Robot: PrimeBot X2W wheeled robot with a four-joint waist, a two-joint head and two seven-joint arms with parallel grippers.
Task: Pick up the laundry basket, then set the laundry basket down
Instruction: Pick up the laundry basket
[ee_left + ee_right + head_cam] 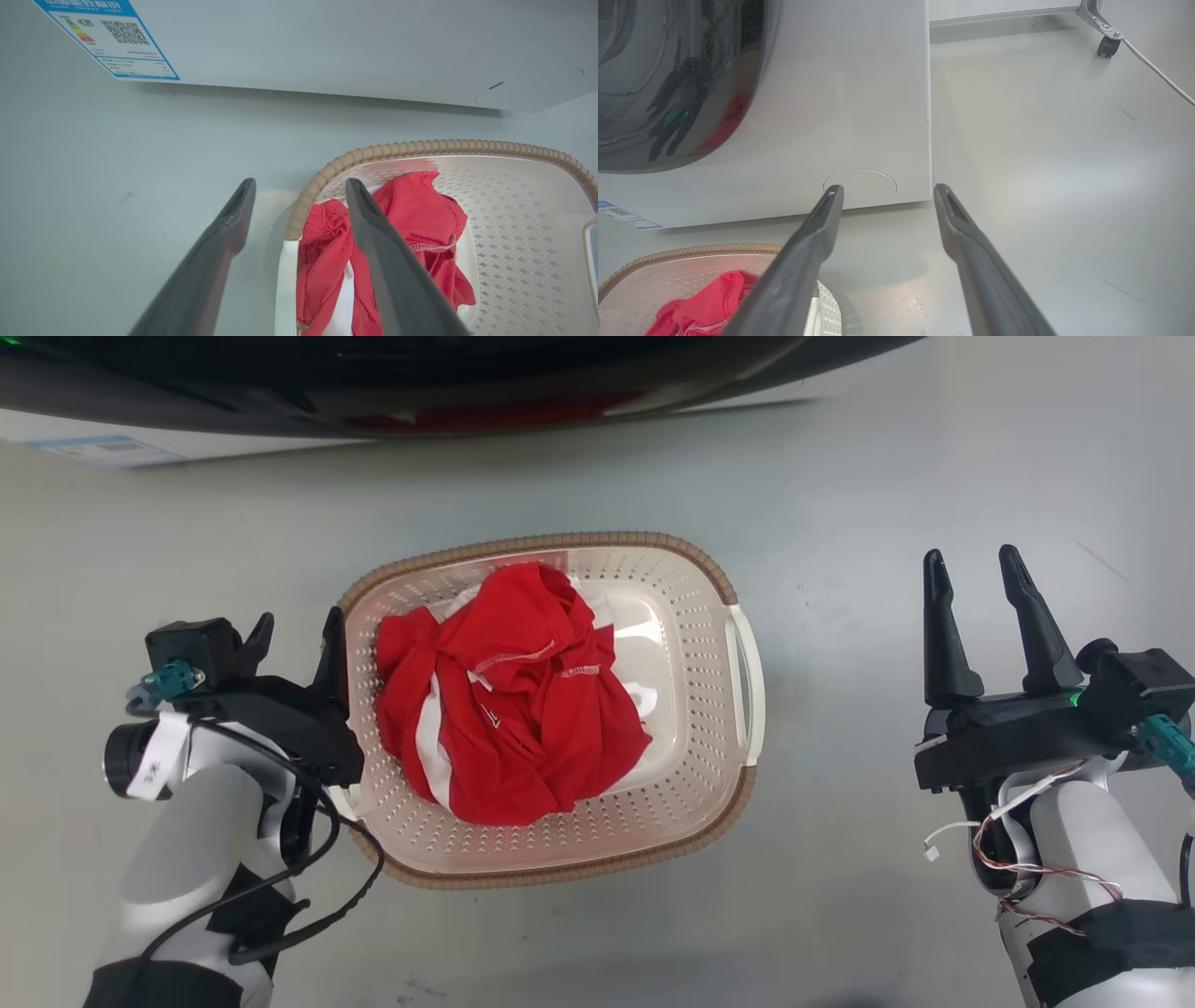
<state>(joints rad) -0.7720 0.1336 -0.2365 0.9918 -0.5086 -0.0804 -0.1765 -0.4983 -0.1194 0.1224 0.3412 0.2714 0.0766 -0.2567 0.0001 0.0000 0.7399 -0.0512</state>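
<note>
**Left gripper astride the basket's edge, right gripper out wide**

The left gripper (294,639) has its two dark fingers spread, one on each side of the laundry basket's near rim. The outer finger is over the grey floor (887,476) and the inner finger is just inside the brown woven-look rim. In the left wrist view, the left gripper (301,191) has the basket's (420,145) near white handle (282,289) in the gap between the fingers, with nothing pinched. A crumpled red-and-white garment (513,709) lies heaped in the basket, right beside that inner finger.

The right gripper (973,579) is parted too and holds nothing. It is well apart from the far white handle (752,681), with bare floor between them. From its wrist camera the right gripper (887,193) points at the lower corner of the washing machine (859,116), and the basket (691,252) sits off to the lower left of its fingers
</note>
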